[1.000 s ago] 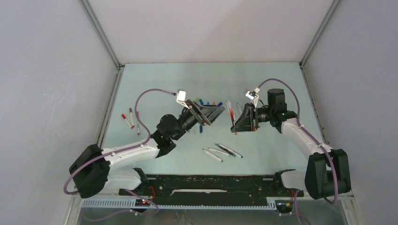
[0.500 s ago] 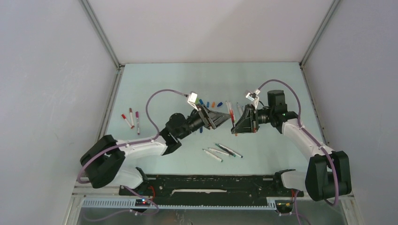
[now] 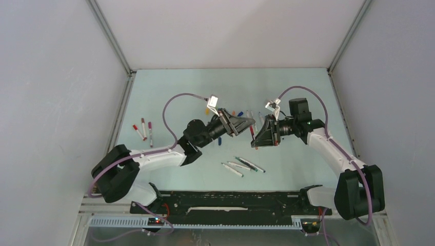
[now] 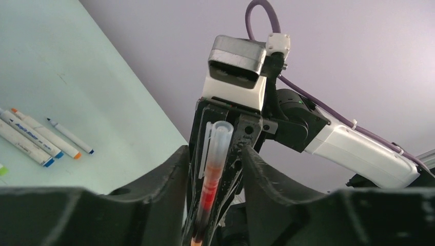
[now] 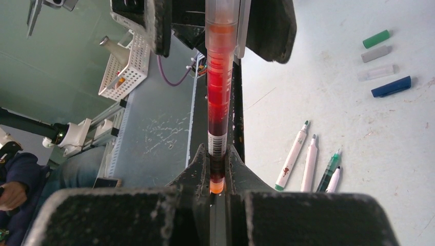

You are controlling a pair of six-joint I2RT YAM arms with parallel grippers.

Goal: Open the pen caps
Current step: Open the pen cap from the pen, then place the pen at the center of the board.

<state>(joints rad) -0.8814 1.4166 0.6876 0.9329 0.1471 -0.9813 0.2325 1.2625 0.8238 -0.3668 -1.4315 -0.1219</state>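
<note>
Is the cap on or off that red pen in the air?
On: a clear cap covers the red pen's end, between the left tool's fingers.

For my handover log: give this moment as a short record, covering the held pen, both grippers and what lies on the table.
held item: red pen, its clear cap on
right gripper: shut on the red pen's end away from the cap
left gripper: open, fingers flanking the clear cap with a gap on each side
on the table: loose caps, several uncapped pens
</note>
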